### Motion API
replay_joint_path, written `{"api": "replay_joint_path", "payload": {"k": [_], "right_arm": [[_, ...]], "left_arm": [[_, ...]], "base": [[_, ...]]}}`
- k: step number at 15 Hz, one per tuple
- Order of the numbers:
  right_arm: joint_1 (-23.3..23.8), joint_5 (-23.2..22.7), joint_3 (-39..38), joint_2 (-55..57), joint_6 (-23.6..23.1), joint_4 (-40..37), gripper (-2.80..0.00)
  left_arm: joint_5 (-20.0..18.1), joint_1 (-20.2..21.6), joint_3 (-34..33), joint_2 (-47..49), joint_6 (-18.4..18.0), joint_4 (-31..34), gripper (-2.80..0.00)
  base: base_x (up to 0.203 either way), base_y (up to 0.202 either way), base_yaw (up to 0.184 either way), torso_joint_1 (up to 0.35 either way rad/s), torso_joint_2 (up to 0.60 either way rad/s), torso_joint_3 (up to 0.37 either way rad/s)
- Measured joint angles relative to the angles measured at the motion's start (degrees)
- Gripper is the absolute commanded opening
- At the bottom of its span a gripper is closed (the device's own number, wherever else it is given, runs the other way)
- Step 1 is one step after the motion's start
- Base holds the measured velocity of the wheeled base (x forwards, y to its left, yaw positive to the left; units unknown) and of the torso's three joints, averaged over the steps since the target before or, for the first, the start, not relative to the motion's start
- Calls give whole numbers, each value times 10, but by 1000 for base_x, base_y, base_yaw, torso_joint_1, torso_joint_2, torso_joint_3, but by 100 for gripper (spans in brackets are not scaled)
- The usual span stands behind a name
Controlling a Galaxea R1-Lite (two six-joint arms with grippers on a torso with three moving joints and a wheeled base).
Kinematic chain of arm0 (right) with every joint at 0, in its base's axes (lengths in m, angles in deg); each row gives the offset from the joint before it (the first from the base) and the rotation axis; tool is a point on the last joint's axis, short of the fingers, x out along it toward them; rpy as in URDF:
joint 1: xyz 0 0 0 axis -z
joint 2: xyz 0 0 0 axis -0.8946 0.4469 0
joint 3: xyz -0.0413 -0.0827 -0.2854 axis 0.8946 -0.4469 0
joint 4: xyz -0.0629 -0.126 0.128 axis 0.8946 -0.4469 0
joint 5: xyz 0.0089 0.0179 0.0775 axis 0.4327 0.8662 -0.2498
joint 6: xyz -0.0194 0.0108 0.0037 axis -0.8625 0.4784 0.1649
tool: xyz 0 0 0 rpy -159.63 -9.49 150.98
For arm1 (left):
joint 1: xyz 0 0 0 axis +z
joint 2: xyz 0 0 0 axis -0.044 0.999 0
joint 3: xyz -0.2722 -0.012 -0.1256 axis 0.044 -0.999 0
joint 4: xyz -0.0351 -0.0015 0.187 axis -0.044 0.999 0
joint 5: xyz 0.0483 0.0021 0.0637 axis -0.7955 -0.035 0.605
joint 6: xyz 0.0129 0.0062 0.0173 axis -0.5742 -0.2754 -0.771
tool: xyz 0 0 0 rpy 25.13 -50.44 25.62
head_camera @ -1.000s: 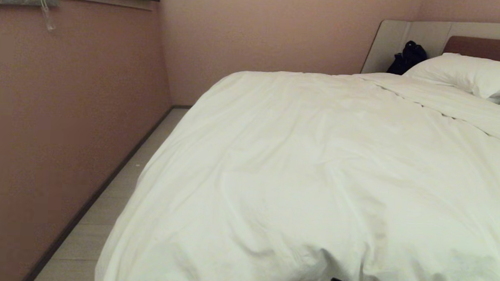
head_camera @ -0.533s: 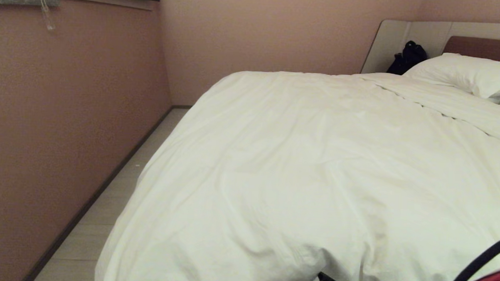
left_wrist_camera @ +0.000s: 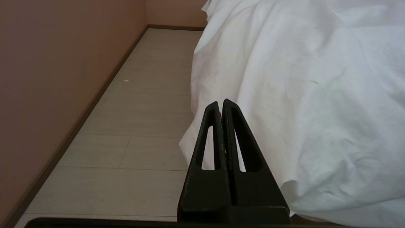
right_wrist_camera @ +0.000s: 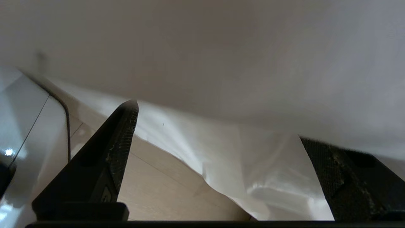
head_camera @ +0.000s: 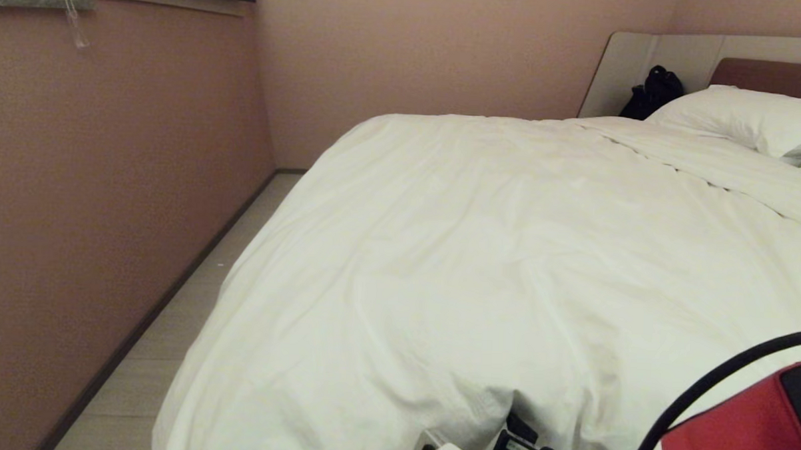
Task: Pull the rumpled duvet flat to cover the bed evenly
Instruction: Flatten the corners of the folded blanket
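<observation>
Right gripper (right_wrist_camera: 218, 126): my jaws spread wide, empty, at the duvet (head_camera: 505, 268) hem near the foot | duvet: draped over bed (head_camera: 653, 60) | step: approaching hem | next: close on fabric, pull outward | left gripper (left_wrist_camera: 221, 104): shut, parked.

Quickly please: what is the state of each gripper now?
Left gripper: closed, holding nothing, beside the duvet.
Right gripper: open, holding nothing, at the duvet's hanging edge.

Head overlooks duvet (head_camera: 506, 255); wrists view its edge.
</observation>
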Motion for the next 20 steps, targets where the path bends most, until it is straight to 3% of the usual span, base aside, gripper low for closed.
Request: {"api": "replay_joint_path", "payload": {"k": [8,9,20], "right_arm": [[62,1,63,46,1,1,0],[67,1,72,52,2,0,-280],[92,-3,111,74,11,0,-280]], "left_arm": [[0,0,0,0,0,0,-280],[0,0,0,0,0,0,-280],[0,0,0,0,0,0,-280]], "base": [[0,0,0,0,0,0],[0,0,0,0,0,0],[0,0,0,0,0,0]]}}
